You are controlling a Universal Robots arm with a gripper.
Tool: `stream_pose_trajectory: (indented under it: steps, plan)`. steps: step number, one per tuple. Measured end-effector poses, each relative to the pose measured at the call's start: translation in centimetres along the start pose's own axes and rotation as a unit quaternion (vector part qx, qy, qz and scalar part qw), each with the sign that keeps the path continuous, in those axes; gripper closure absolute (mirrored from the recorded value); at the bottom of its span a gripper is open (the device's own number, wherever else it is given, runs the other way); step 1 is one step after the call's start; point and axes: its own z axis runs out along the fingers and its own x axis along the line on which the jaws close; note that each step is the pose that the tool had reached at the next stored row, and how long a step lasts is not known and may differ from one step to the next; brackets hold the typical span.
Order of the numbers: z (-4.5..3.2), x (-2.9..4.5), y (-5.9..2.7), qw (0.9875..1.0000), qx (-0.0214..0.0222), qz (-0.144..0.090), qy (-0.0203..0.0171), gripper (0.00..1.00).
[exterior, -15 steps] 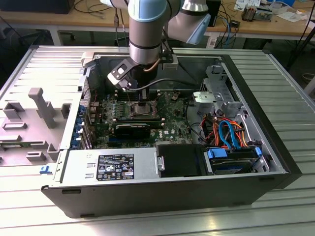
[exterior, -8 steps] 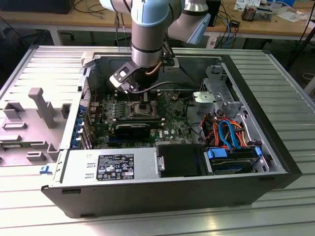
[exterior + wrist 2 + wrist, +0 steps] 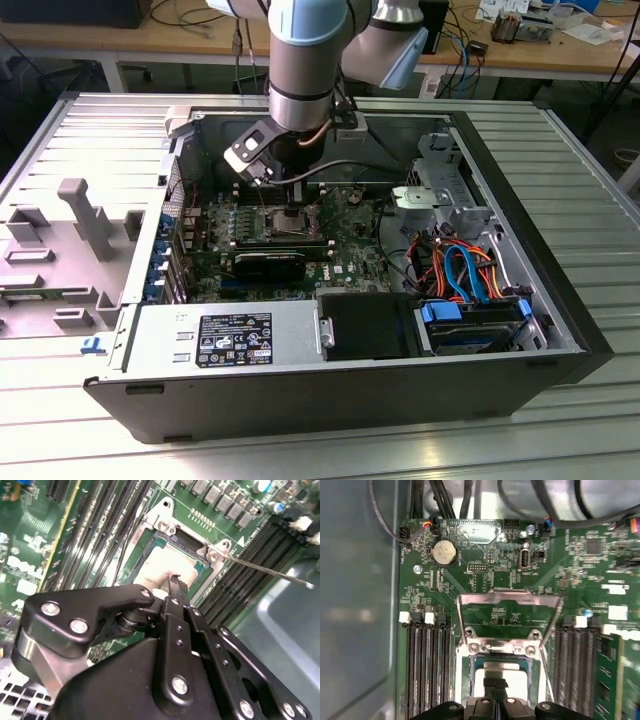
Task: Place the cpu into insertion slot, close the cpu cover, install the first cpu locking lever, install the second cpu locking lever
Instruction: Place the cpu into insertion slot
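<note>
Exterior view shows an open computer case [image 3: 350, 395] lying on its side, with the arm [image 3: 300, 60] reaching straight down into it over the insertion slot [image 3: 290, 220] on the green motherboard [image 3: 350, 255].

In the first wrist view, the cpu cover [image 3: 507, 598] stands hinged up and back from the insertion slot's far edge, so the slot is uncovered. The cpu [image 3: 506, 669] lies flat inside the slot with its silvery top facing up. In the second wrist view, one locking lever [image 3: 270, 569] pokes out free past a corner of the slot and is not hooked down.

The gripper [image 3: 495, 684] hangs directly over the slot. Its two fingers are pressed together with nothing between them, and their tips are at or just above the chip's top. Whether they actually touch it cannot be told.

The likely risks all centre on the slot:
- If the chip is not fully seated, a push from those narrow tips away from its centre could tip it and damage the contacts beneath.
- Swinging the cover down onto a skewed chip would clamp it crooked.
- The fingers could slip off the thin frame of the cover.
- The loose lever beside the slot could catch on the gripper's linkage and spring.
</note>
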Motion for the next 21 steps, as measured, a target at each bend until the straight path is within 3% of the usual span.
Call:
stream_pose_trajectory:
  steps: [5,10,13,17,18,19,21]
  plan:
    - [-0.77,0.00,0.37,1.0000,0.0017,0.000,-0.0010,0.89]
    - [-3.41,0.09,0.32,1.0000,0.0017,0.000,-0.0008,0.89]
    - [-3.81,0.10,0.34,1.0000,0.0020,-0.005,-0.0009,0.89]
    - [-3.83,0.10,0.55,0.9993,0.0046,-0.038,-0.0024,0.89]
    - [-3.84,0.09,0.68,0.9992,0.0061,-0.038,-0.0032,0.89]
    - [-3.85,0.08,0.99,0.9992,0.0096,-0.038,-0.0059,0.89]
    - [-3.86,0.07,1.18,0.9991,0.0124,-0.038,-0.0128,0.89]
